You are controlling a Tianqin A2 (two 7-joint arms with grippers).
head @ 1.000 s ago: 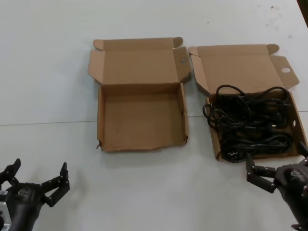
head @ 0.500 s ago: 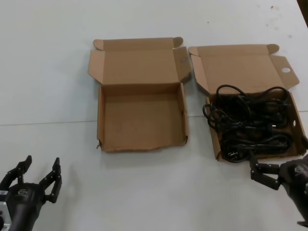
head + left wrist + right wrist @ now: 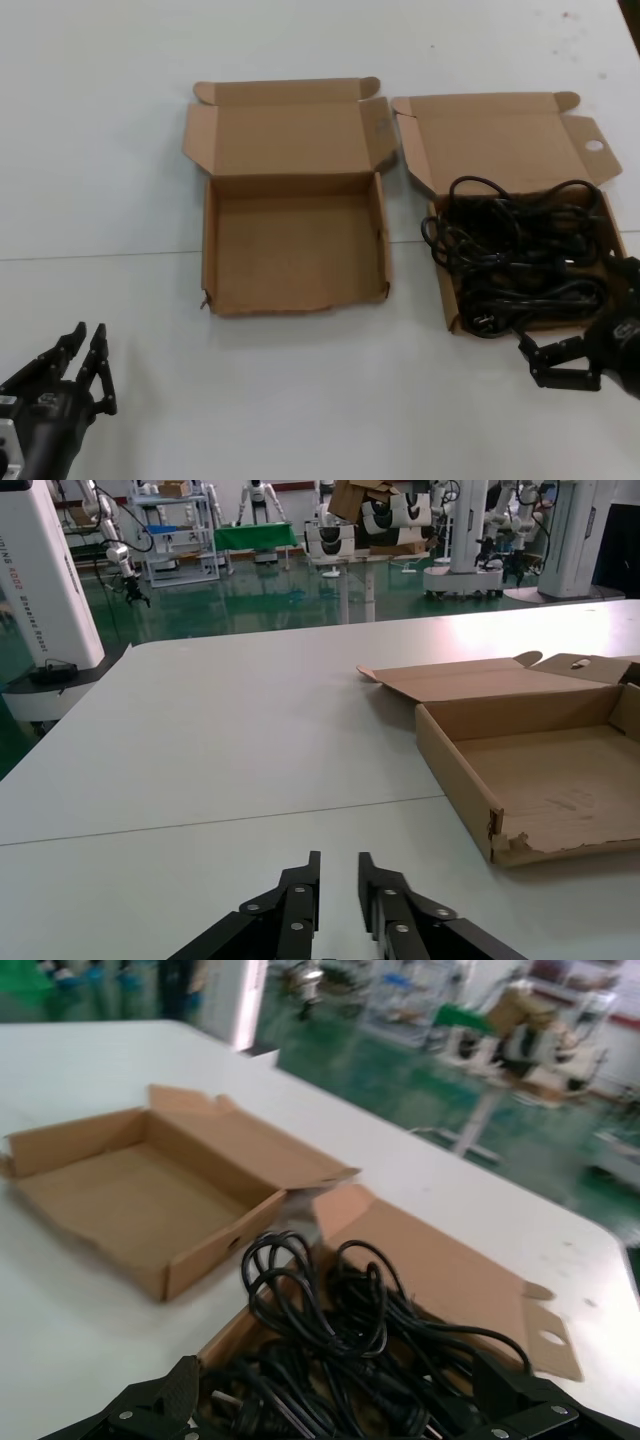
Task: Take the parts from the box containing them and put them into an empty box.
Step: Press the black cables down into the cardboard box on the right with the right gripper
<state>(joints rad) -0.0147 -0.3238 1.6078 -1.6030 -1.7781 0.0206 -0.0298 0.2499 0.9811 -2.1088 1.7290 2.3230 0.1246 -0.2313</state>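
A white table fills the head view, with a thin seam line running across it; the wrist views show a green-floored hall behind, with shelving and other robot rigs.

Two cardboard boxes lie side by side at about 12 o'clock, both with lids flung back. The empty box sits toward 11 o'clock, its low front wall ragged. The box containing them lies toward 1 o'clock, a round hole punched in one lid flap, and it holds the parts: a tangle of black power cables whose count cannot be made out.

Two grippers show. The left gripper hovers at 8 o'clock, well apart from both boxes, its fingers drawn nearly together with only a narrow slit between them. The right gripper hangs at 4 o'clock just beside the cable box's front edge, fingers spread wide, holding nothing; both arms are cut off by the frame
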